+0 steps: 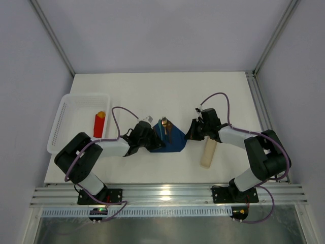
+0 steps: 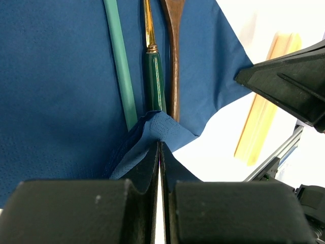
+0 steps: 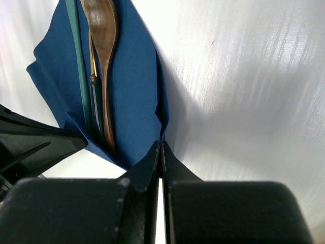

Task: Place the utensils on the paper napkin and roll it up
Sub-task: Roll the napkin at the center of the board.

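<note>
Now 3 utensils (image 2: 155, 76) lie on 1 paper napkin (image 2: 61, 76); left pincer (image 2: 159, 145), right pincer (image 3: 161, 145) pinch its edges.

No writing, label, brand, number or sign can be read in any of the three views.
</note>
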Controlling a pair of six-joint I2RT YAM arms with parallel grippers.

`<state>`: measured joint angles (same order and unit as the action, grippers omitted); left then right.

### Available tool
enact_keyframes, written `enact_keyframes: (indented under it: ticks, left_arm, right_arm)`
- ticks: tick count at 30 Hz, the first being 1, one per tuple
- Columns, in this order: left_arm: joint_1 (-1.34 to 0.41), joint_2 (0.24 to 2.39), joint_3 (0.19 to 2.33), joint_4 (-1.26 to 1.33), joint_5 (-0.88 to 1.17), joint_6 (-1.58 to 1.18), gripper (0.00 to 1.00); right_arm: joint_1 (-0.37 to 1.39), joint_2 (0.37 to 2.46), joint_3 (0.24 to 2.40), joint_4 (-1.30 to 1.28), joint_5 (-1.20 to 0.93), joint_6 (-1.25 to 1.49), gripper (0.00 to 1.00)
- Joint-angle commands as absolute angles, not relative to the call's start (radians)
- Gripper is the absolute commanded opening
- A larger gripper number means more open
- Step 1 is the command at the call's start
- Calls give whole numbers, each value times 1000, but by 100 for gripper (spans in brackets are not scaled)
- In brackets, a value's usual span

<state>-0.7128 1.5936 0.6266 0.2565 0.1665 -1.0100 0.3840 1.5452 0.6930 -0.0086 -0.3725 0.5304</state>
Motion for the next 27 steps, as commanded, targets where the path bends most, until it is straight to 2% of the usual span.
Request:
enact_keyframes:
  ticks: [1,27]
  left_arm:
    - [-719,1563,635,256,156,-1002,0]
    - [-762,1651,684,327,218,-1042,0]
  right_arm:
    - [382,1513,724,6,-370,537,4]
    - [382,1519,727,6,-367,532,4]
